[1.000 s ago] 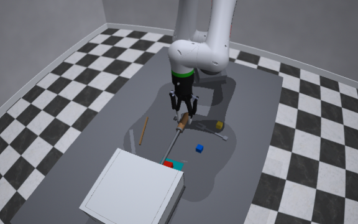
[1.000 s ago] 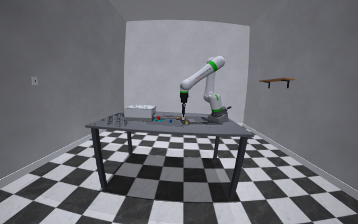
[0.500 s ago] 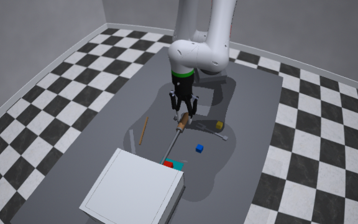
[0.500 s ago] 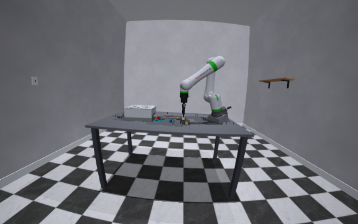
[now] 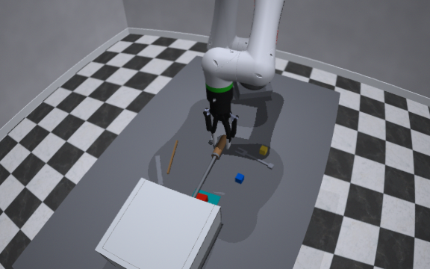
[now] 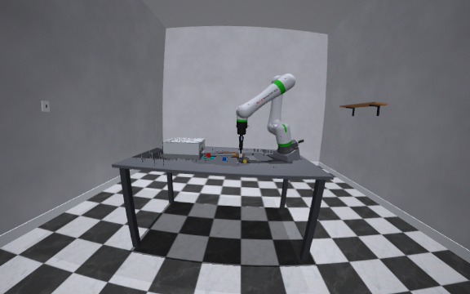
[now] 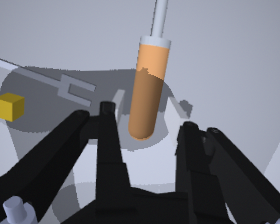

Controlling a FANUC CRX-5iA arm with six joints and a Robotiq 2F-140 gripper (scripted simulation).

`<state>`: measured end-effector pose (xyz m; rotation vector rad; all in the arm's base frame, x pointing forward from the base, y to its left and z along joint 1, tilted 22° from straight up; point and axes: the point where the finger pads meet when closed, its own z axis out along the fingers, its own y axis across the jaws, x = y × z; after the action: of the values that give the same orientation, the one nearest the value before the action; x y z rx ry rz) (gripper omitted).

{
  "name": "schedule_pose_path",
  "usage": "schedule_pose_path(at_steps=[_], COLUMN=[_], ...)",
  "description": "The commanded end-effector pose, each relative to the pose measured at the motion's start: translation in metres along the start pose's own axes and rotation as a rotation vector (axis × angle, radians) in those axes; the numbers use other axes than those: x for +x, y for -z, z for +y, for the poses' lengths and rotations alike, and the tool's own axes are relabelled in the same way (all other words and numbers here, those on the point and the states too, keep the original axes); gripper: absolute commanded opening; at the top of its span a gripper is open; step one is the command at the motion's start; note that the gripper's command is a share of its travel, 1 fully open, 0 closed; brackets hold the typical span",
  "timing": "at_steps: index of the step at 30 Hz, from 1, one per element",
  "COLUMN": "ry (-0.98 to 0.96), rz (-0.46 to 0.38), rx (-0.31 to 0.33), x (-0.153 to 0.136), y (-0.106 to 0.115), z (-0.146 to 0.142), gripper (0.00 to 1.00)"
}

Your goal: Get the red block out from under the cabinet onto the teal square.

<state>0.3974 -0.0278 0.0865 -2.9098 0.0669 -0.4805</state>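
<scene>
The red block (image 5: 201,196) sits on the teal square (image 5: 208,197) right at the edge of the white cabinet (image 5: 160,226); part of the square is hidden by the cabinet top. A long tool lies on the table, its metal rod reaching to the red block and its wooden handle (image 5: 219,146) toward the arm. My gripper (image 5: 220,143) stands low over the handle end with its fingers open on either side. In the wrist view the handle (image 7: 149,90) lies between the fingertips with gaps on both sides.
A blue block (image 5: 240,178) and a yellow block (image 5: 263,150) lie to the right of the tool, with a grey fork-like tool (image 5: 256,158) beside the yellow one. A wooden stick (image 5: 172,157) and a grey bar (image 5: 158,169) lie to the left.
</scene>
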Motion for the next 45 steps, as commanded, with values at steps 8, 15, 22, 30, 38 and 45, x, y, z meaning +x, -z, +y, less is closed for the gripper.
schedule_pose_path(at_steps=[8, 15, 22, 30, 38, 45], ry=[0.000, 0.000, 0.000, 0.000, 0.000, 0.000], rz=[0.000, 0.000, 0.000, 0.000, 0.000, 0.000], rx=[0.000, 0.000, 0.000, 0.000, 0.000, 0.000], x=[0.000, 0.000, 0.000, 0.000, 0.000, 0.000], y=[0.012, 0.035, 0.068, 0.099, 0.135, 0.151], z=[0.000, 0.000, 0.000, 0.000, 0.000, 0.000], gripper=[0.34, 0.34, 0.34, 0.34, 0.34, 0.34])
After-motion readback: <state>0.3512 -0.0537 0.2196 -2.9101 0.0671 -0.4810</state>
